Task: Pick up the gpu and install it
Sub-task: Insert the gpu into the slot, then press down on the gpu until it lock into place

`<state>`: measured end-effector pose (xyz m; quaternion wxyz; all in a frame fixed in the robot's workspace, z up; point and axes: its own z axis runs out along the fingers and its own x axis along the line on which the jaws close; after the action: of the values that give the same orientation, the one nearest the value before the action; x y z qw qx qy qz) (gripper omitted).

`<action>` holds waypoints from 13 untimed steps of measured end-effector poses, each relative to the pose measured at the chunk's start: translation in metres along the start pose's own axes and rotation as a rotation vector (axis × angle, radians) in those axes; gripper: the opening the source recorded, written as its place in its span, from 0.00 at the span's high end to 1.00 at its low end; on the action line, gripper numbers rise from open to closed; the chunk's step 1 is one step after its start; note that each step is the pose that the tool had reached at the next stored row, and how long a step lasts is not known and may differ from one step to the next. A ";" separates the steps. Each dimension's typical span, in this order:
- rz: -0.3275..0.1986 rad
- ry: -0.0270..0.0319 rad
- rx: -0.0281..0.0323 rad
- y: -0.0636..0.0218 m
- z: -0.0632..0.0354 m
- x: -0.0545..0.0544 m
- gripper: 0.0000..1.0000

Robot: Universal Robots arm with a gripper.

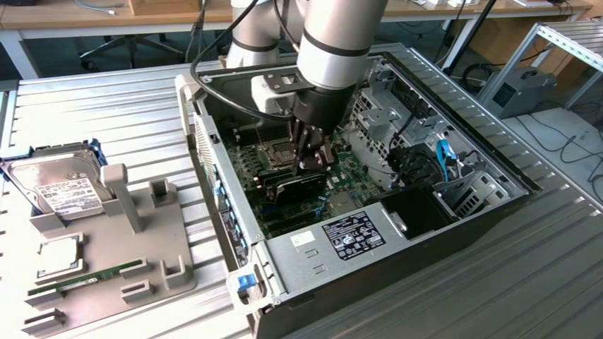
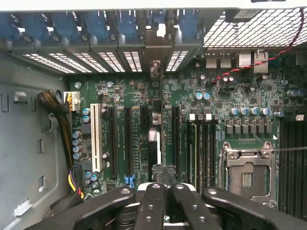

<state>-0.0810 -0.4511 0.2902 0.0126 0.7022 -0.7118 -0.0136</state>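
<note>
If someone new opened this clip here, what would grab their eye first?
Most likely the silver robot arm plunging into the open computer case at the centre of the exterior view, its end effector shut on the gpu just above the green motherboard. Next, the grey parts stand on the exterior view's left, with a hard drive and a green RAM stick.

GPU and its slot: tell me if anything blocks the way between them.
Nothing visible does. The pincer, shut on the GPU, holds it down inside the computer case at the motherboard; the slots beside the card are bare.
</note>
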 end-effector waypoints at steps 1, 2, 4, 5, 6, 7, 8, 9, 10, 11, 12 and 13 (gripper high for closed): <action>0.000 0.0000 0.0000 0.0000 0.0000 0.000 0.89; 0.000 0.0000 0.0000 0.0000 0.0000 0.000 0.89; 0.000 0.0000 0.0000 0.0006 0.0000 0.000 0.89; 0.000 -0.0001 0.0000 0.0038 0.0008 0.000 0.89; 0.000 -0.0001 0.0000 0.0051 0.0017 0.000 0.89; 0.000 0.0000 0.0001 0.0061 0.0029 0.000 0.89; 0.000 0.0000 0.0000 0.0072 0.0040 0.000 0.89; 0.000 0.0000 0.0000 0.0086 0.0051 0.000 0.89; 0.000 0.0000 0.0000 0.0101 0.0063 0.000 0.89; 0.000 0.0000 0.0000 0.0114 0.0074 0.000 0.89; 0.000 0.0000 0.0000 0.0127 0.0086 0.000 0.89; 0.000 0.0000 0.0000 0.0139 0.0099 0.000 0.89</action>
<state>-0.0952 -0.4511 0.2808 0.0126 0.7022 -0.7118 -0.0136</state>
